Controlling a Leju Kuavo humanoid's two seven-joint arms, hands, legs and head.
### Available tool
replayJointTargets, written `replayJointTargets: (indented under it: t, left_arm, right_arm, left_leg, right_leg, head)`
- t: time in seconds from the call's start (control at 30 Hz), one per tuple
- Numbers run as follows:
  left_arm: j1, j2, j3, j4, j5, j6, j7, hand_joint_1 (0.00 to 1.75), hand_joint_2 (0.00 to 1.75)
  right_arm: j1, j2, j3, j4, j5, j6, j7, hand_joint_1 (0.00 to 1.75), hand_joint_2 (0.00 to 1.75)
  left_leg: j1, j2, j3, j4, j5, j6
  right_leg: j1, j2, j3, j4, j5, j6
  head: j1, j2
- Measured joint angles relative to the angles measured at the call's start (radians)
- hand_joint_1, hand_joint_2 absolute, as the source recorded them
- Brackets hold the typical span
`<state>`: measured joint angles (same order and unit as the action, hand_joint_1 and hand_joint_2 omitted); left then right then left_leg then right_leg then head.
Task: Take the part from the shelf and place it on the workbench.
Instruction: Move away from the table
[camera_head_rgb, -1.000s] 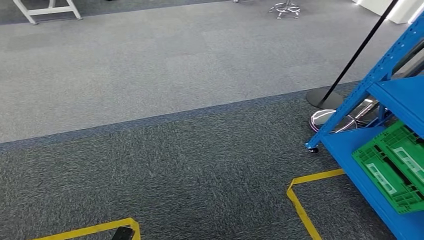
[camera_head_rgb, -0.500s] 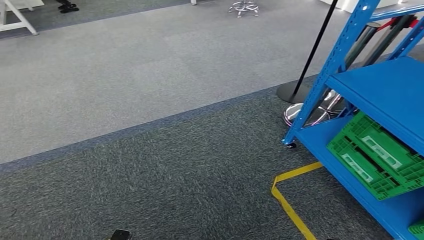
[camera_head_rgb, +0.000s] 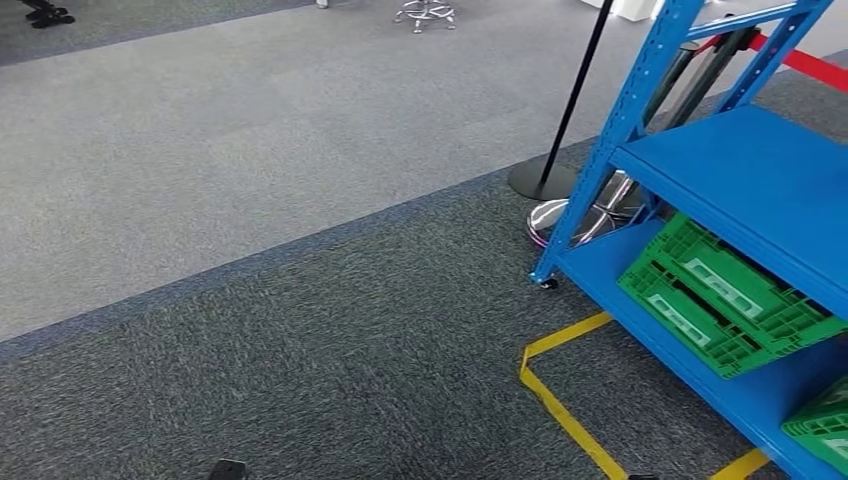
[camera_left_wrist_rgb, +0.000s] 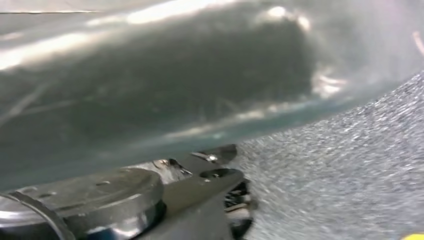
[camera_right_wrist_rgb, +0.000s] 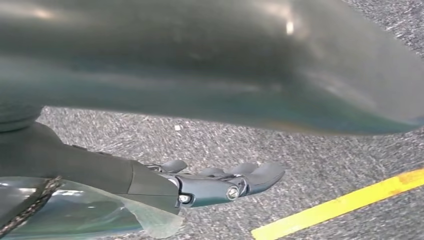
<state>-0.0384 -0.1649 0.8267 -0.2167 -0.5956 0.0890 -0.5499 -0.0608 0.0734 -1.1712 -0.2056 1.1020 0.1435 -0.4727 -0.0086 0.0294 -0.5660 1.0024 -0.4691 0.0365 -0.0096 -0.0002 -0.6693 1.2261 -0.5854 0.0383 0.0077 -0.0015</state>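
We are looking down across grey carpet, with the blue shelf (camera_head_rgb: 735, 180) standing at about three o'clock in the head view. Its middle board is showing bare blue, and on the bottom board a green crate (camera_head_rgb: 722, 296) is lying folded flat, with the corner of a second green crate (camera_head_rgb: 825, 420) peeking in at about four o'clock. We cannot make out the part anywhere on the boards that are showing, so we cannot tell where it is.

A strip of yellow floor tape (camera_head_rgb: 560, 400) is bending round the shelf's near corner at about five o'clock. Beyond the shelf, at about one o'clock, a black barrier post (camera_head_rgb: 565, 110) is rising from its round base, a chromed base (camera_head_rgb: 580, 215) is sitting just beside it, and a red belt (camera_head_rgb: 805, 62) is running off at two o'clock. A chair base (camera_head_rgb: 424, 12) is showing at twelve o'clock.

In the right wrist view our right hand (camera_right_wrist_rgb: 220, 182) is hanging over the carpet with its fingers stretched out and holding nothing, yellow tape passing below it. In the left wrist view our left hand (camera_left_wrist_rgb: 220, 195) is blurred and mostly hidden, so we cannot tell how its fingers are lying.
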Motion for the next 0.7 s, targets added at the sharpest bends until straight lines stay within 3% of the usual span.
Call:
replayJointTargets:
  t: [0.07,0.13,0.2,0.27,0.33,0.4,0.43,0.47,0.53,0.6,0.67,0.7]
  left_arm:
    - [-0.002,0.0,0.012,0.0,0.01,-0.019,-0.01,0.0,0.0]
    - [-0.005,0.001,0.02,0.0,0.01,-0.025,-0.016,0.0,0.0]
    - [-0.007,0.002,0.025,0.0,0.008,-0.024,-0.013,0.0,0.0]
    - [-0.009,0.003,0.03,0.0,0.002,-0.016,0.002,0.0,0.0]
    - [-0.007,0.005,0.036,0.0,-0.004,-0.004,0.03,0.0,0.0]
    - [-0.003,0.006,0.044,0.0,0.004,0.003,0.06,0.0,0.0]
    - [-0.001,0.007,0.052,0.0,0.023,-0.006,0.071,0.0,0.0]
    - [0.0,0.007,0.064,0.0,0.059,-0.028,0.078,0.0,0.0]
    - [0.0,0.008,0.109,0.0,0.142,-0.096,0.072,0.0,0.0]
    - [-0.002,0.009,0.157,0.0,0.181,-0.151,0.051,0.0,0.0]
    - [-0.005,0.01,0.182,0.0,0.179,-0.171,0.033,0.0,0.0]
    - [-0.006,0.01,0.188,0.0,0.174,-0.174,0.027,0.0,0.0]
  right_arm:
    - [-0.005,0.006,0.002,0.0,0.005,0.0,-0.001,0.0,0.0]
    - [-0.013,0.013,0.004,0.001,0.008,-0.002,0.0,0.0,0.0]
    - [-0.017,0.018,0.007,0.001,0.011,-0.005,0.004,0.0,0.0]
    - [-0.016,0.024,0.008,0.002,0.011,-0.008,0.008,0.0,0.0]
    - [-0.018,0.027,0.008,0.002,0.009,-0.01,0.01,0.0,0.0]
    - [-0.021,0.029,0.008,0.002,0.004,-0.012,0.01,0.0,0.0]
    - [-0.021,0.03,0.008,0.002,0.001,-0.014,0.009,0.0,0.0]
    - [-0.02,0.032,0.008,0.002,-0.001,-0.017,0.008,0.0,0.0]
    - [-0.019,0.038,0.008,0.002,-0.006,-0.025,0.005,0.0,0.0]
    - [-0.019,0.046,0.007,0.002,-0.012,-0.031,0.001,0.0,0.0]
    - [-0.019,0.052,0.007,0.002,-0.019,-0.032,-0.003,0.0,0.0]
    - [-0.017,0.054,0.007,0.003,-0.021,-0.032,-0.006,0.0,0.0]
  left_leg:
    - [-0.002,0.012,0.006,0.004,-0.008,-0.008]
    - [-0.007,0.022,0.009,0.01,-0.014,-0.018]
    - [-0.008,0.032,0.011,0.011,-0.016,-0.024]
    - [-0.004,0.024,0.009,0.029,-0.034,-0.033]
    - [0.002,0.0,-0.025,0.116,-0.089,-0.045]
    - [0.005,-0.015,-0.083,0.246,-0.146,-0.05]
    - [0.006,-0.018,-0.102,0.286,-0.154,-0.05]
    - [0.006,-0.019,-0.106,0.29,-0.143,-0.048]
    - [0.006,-0.031,-0.064,0.194,-0.075,-0.04]
    - [0.006,-0.064,-0.007,0.068,-0.025,-0.03]
    - [0.004,-0.082,0.013,0.017,-0.023,-0.026]
    - [0.003,-0.077,0.015,0.01,-0.024,-0.024]
  right_leg:
    - [-0.001,-0.03,0.064,-0.135,0.063,0.0]
    - [0.002,-0.046,0.101,-0.202,0.08,-0.011]
    - [0.004,-0.034,0.105,-0.204,0.081,-0.024]
    - [0.002,-0.022,0.107,-0.207,0.084,-0.034]
    - [-0.001,-0.007,0.108,-0.209,0.087,-0.044]
    - [0.0,0.009,0.108,-0.208,0.087,-0.049]
    - [0.0,0.019,0.108,-0.208,0.087,-0.049]
    - [0.001,0.028,0.109,-0.208,0.087,-0.049]
    - [0.001,0.048,0.112,-0.208,0.088,-0.049]
    - [0.002,0.065,0.111,-0.207,0.087,-0.044]
    - [0.0,0.078,0.104,-0.207,0.088,-0.033]
    - [-0.002,0.084,0.099,-0.209,0.088,-0.026]
  head:
    - [0.0,0.0]
    - [-0.001,0.0]
    - [-0.003,0.0]
    - [-0.004,0.0]
    - [-0.007,0.0]
    - [-0.007,0.0]
    - [-0.008,0.0]
    - [-0.007,0.0]
    - [-0.007,0.0]
    - [-0.007,0.0]
    - [-0.007,0.0]
    - [-0.007,0.0]
